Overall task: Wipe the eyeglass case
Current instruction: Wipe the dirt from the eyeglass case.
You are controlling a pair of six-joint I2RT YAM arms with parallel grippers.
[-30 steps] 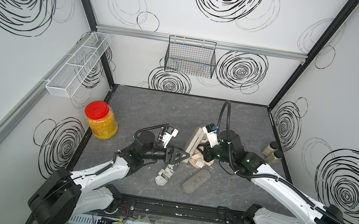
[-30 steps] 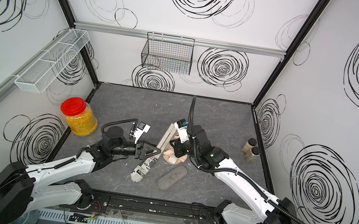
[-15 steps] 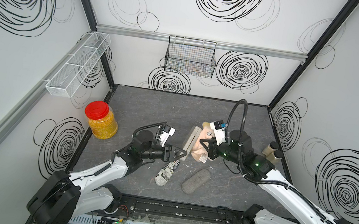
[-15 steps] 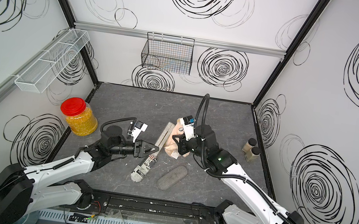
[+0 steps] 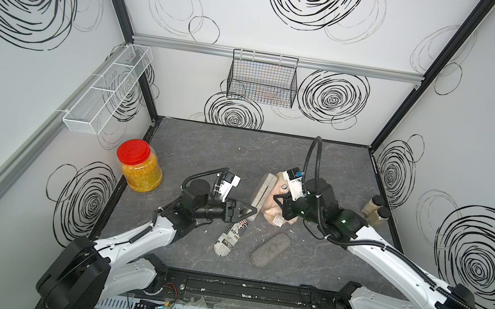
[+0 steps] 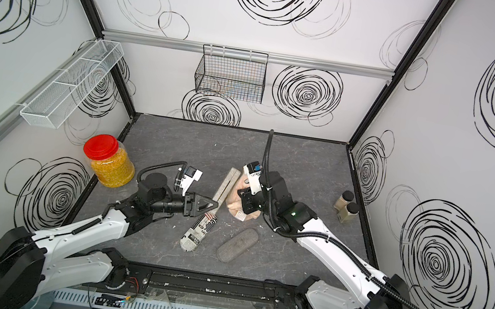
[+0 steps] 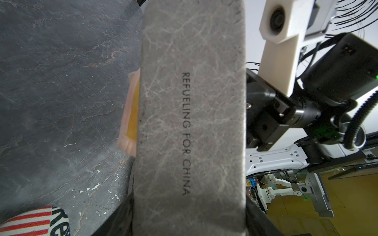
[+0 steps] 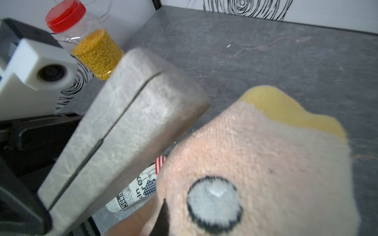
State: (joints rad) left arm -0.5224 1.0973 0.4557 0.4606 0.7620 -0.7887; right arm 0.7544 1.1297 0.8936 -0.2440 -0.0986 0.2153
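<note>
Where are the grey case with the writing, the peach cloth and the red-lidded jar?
grey case [image 7: 190,122]: left wrist view, its flat lettered face.
peach cloth [image 8: 255,155]: right wrist view, its woven middle.
red-lidded jar [image 5: 142,174]: in a top view, its yellow-filled body.

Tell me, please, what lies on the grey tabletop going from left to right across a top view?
Red-lidded clear plastic jar of yellow grains → newspaper-print fabric case → dark grey felt oval case → two small dark-capped bottles of tan powder.
</note>
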